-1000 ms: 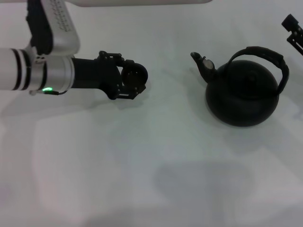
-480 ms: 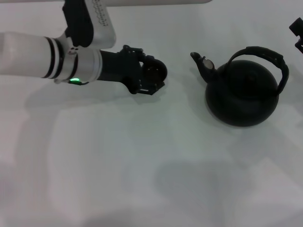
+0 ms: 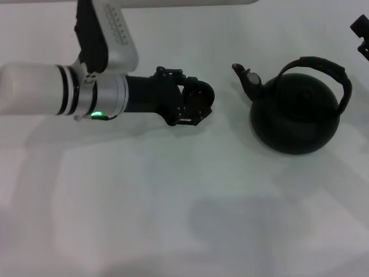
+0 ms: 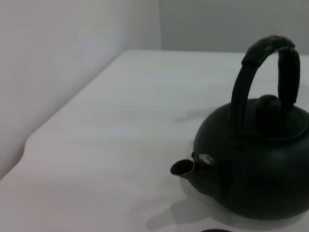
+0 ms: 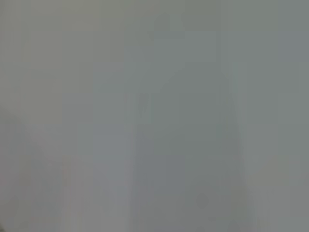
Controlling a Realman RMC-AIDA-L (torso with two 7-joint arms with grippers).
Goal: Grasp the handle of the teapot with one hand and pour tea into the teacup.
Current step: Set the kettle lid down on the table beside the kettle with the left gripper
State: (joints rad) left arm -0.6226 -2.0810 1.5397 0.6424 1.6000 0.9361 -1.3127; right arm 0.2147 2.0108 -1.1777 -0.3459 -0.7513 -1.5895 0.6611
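The round matte black teapot (image 3: 295,118) stands on the white table at the right, its spout (image 3: 245,79) pointing left. Its thick black arched handle (image 3: 328,69) is up over the lid. The small dark teacup (image 3: 200,98) sits between the fingers of my left gripper (image 3: 195,105), which is shut on it, a short way left of the spout. In the left wrist view the teapot (image 4: 256,169), its handle (image 4: 265,63) and its spout (image 4: 182,167) are close ahead. My right gripper (image 3: 361,32) shows only as a dark piece at the far right edge, behind the teapot.
The white table (image 3: 173,202) spreads out bare in front of the arm and teapot. In the left wrist view its far edge (image 4: 29,140) meets a pale wall. The right wrist view shows only a flat grey surface.
My left arm has carried the teacup to the right, from the left-middle of the table to just short of the spout. The teapot has not moved.
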